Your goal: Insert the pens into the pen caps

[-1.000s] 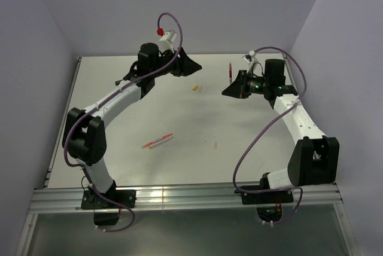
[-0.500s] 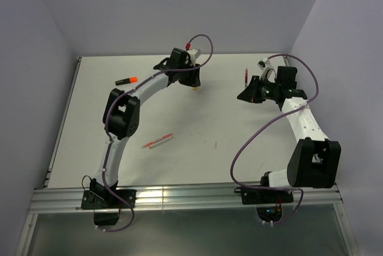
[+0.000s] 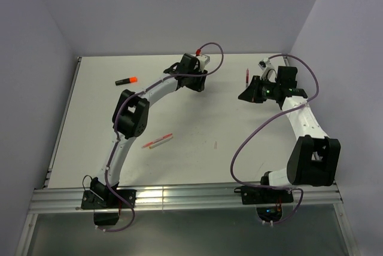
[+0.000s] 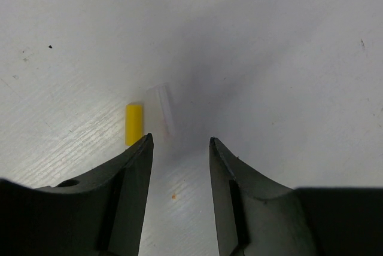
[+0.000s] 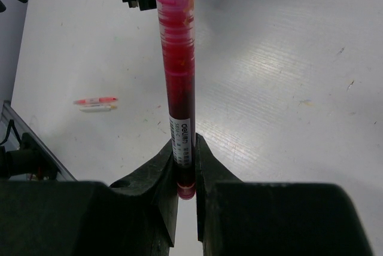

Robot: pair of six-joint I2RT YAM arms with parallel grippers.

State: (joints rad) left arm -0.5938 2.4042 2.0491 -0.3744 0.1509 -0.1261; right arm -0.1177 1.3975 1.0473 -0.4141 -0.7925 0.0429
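**A:** What's the left hand point(image 4: 179, 142) doing?
**B:** It's low over the counter point(image 4: 287, 58), fingers spread and gripping nothing. The yellow cap point(image 4: 134, 123) and white cap point(image 4: 163, 111) lie side by side just ahead of the fingertips.
**A:** And the right hand point(image 5: 185, 148)?
**B:** It's pinching the dark-red pen point(image 5: 176, 46) near one end. The black marker point(image 3: 125, 80) and the stick pens point(image 3: 157, 141) lie well apart.

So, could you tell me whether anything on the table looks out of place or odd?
Nothing looks damaged or spilled. The one oddity is a tiny pale piece lying alone mid-table, too small to identify. The right claw grips the thin dark-red plastic pen by its very end, so it sticks far out.
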